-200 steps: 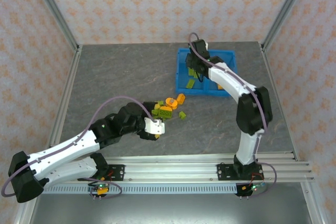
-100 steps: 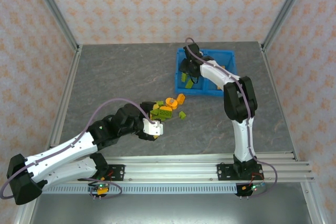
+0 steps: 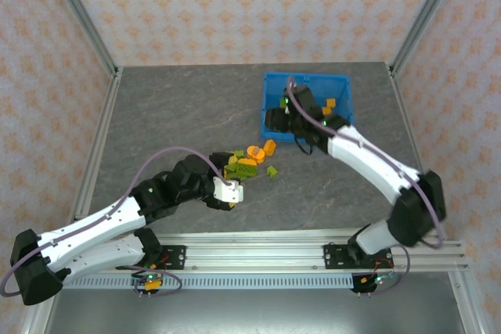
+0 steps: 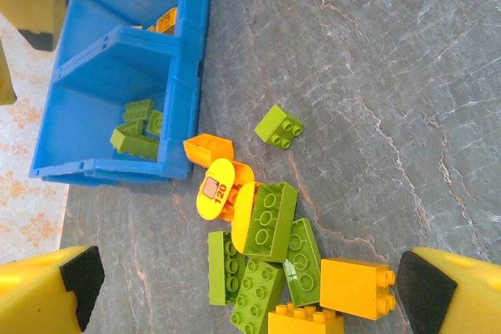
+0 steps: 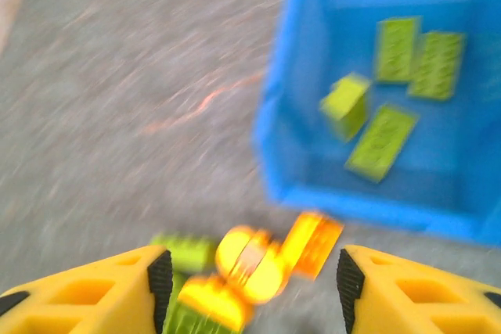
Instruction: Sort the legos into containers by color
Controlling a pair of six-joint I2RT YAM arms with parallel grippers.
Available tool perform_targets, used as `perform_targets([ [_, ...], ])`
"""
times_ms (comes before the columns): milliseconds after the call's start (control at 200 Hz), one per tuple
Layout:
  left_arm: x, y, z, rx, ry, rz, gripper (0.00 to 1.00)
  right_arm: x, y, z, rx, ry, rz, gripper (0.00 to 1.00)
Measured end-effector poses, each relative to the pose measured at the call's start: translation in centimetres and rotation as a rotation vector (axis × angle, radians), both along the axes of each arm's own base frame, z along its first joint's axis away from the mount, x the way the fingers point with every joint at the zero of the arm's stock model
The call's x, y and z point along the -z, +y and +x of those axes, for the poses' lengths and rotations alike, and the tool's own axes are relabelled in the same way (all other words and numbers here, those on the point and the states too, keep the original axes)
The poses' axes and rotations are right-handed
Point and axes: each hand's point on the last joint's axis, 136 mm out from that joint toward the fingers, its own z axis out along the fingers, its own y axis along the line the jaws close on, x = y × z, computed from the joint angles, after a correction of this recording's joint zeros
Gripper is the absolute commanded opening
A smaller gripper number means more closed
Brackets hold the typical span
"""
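Note:
The legos [image 3: 249, 160] lie in a loose heap of olive-green and orange bricks on the grey table, short of the blue bin [image 3: 264, 107]. In the left wrist view the heap [image 4: 274, 232] sits between my left gripper's wide-open fingers [image 4: 250, 287], which touch nothing. My left gripper [image 3: 228, 188] hovers at the heap's near-left side. My right gripper [image 3: 274, 120] is open and empty at the bin's front-left corner. Its blurred view shows the heap [image 5: 250, 263] below and several green bricks [image 5: 383, 138] in the bin's left compartment. Orange bricks [image 3: 329, 104] lie in the right compartment.
One green brick [image 4: 279, 126] lies apart from the heap, to its right. An orange brick [image 4: 208, 149] rests close to the bin's front wall [image 4: 109, 168]. Metal frame posts [image 3: 94, 146] border the table's sides and a rail [image 3: 313, 244] runs along the near edge.
My right gripper went from shut to open and swung from above the bin's left compartment to its front-left corner, toward the heap. My left gripper has barely shifted.

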Motion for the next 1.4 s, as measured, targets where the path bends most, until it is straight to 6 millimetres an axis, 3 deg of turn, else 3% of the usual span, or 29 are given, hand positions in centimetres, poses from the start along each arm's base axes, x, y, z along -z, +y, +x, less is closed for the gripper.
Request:
perform_targets([
  [55,0.0,0.0,0.0,0.002,-0.001,0.002,1.0,0.8,1.0,-3.0,-0.091,0.008,-0.017,0.67],
  [115,0.0,0.0,-0.1,0.006,-0.002,0.004,1.0,3.2,1.2,-5.4,-0.159,0.05,-0.063,0.7],
  [255,0.3,-0.2,-0.3,0.02,0.009,0.007,1.0,10.2,-0.5,-8.1,-0.217,0.22,-0.227,0.71],
  [380,0.9,-0.2,-0.4,0.028,0.03,0.023,1.0,14.1,-1.0,-8.3,-0.232,0.31,-0.328,0.69],
  [526,1.0,-0.2,-0.4,0.027,0.032,0.026,1.0,17.1,-0.4,-7.7,-0.239,0.369,-0.377,0.62],
  [746,0.9,-0.2,-0.4,0.027,0.029,0.023,1.0,19.0,1.2,-5.7,-0.227,0.372,-0.376,0.28],
  [906,0.4,-0.1,-0.5,0.027,0.017,0.009,1.0,18.7,1.2,-5.5,-0.196,0.368,-0.363,0.21],
  [976,0.1,-0.1,-0.5,0.025,0.012,0.0,1.0,17.6,1.2,-5.3,-0.185,0.344,-0.344,0.2],
  [1076,-0.5,-0.1,-0.3,0.004,0.006,-0.029,1.0,13.8,1.3,-4.7,-0.163,0.257,-0.284,0.2],
  [1211,-1.4,0.2,0.7,-0.076,0.0,-0.077,1.0,6.8,0.5,-3.4,-0.097,0.089,-0.173,0.19],
  [1316,-2.2,0.9,1.9,-0.185,-0.004,-0.116,1.0,3.1,-1.4,-0.7,0.009,-0.004,-0.123,0.18],
  [1396,-3.2,1.5,3.2,-0.279,-0.018,-0.142,1.0,1.8,-2.8,2.2,0.092,-0.025,-0.11,0.18],
])
